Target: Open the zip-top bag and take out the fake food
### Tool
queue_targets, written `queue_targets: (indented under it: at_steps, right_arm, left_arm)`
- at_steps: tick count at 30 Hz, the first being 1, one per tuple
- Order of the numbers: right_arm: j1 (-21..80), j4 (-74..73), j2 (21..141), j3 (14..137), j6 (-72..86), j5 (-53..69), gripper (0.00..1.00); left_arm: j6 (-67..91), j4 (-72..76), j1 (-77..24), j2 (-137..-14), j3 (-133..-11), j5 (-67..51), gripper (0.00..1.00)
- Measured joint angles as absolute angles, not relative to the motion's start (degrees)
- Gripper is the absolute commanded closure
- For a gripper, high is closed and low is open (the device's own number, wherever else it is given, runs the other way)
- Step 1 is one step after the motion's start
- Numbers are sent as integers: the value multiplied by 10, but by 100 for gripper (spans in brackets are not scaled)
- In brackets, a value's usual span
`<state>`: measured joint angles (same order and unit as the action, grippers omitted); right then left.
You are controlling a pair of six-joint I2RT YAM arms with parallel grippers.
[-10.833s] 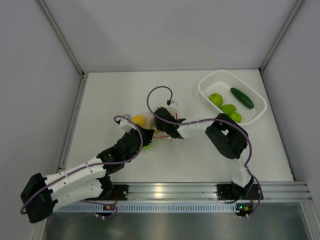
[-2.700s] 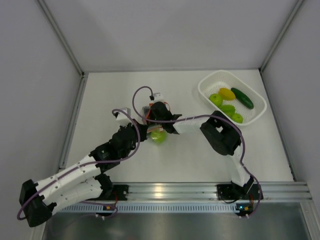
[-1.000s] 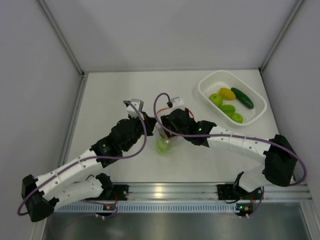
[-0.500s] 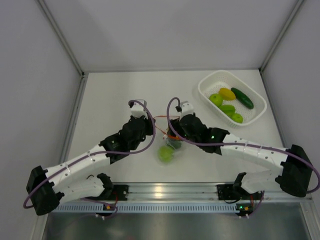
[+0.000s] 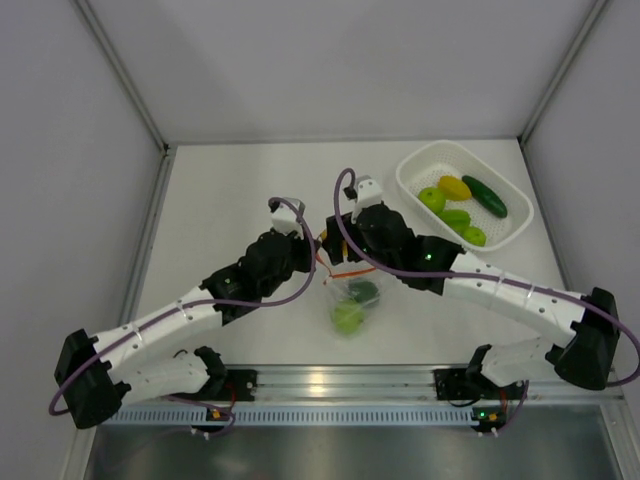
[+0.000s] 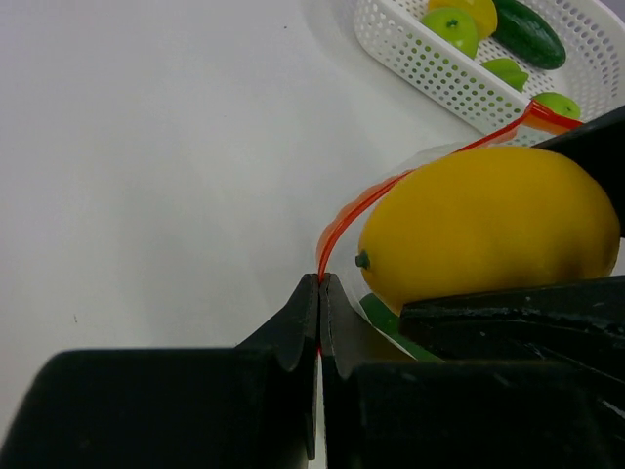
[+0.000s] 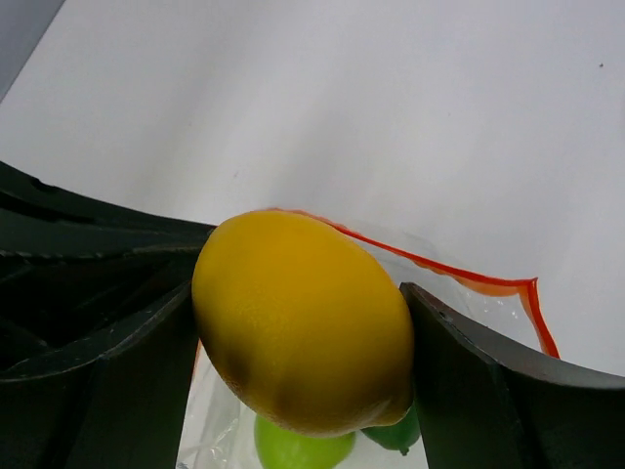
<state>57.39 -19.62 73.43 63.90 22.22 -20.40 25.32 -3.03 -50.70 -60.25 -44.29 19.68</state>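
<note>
Your left end effector (image 6: 319, 293) is pinched tight on the orange strip (image 6: 391, 186) of the bag (image 5: 352, 300), with only the film between its jaws. That hold anchors one lip, so the mouth gapes and the pouch can't follow the fruit out. Your right end effector (image 7: 298, 327) grips a lemon (image 7: 293, 293) across its middle, right at the mouth, with the strip curving behind it. The bag sits near the centre of the surface (image 5: 230, 190), sagging toward 6 o'clock from both end effectors, with a light-green fruit (image 5: 347, 318) and a darker one (image 5: 362, 291) inside. I can't quite tell from above whether its bottom rests down. The basket (image 5: 408, 190) waits at 2 o'clock, already holding several pieces, so the lemon likely belongs there.
</note>
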Motion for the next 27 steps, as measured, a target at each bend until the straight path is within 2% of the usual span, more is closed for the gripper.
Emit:
queue_targets:
  at_steps: [4, 12, 17, 22, 27]
  right_arm:
    - [574, -208, 755, 680, 216, -197, 53]
    - [574, -210, 743, 682, 206, -168, 56]
    - [572, -187, 663, 669, 206, -171, 57]
    - [561, -126, 550, 632, 206, -226, 58]
    - [470, -128, 525, 630, 210, -283, 58]
  left_arm:
    - [247, -32, -507, -602, -443, 206, 100]
    - [243, -58, -507, -589, -444, 270, 100]
    - [246, -89, -505, -582, -461, 319, 100]
    - [251, -113, -500, -580, -477, 348, 100]
    - [254, -147, -495, -578, -500, 362, 100]
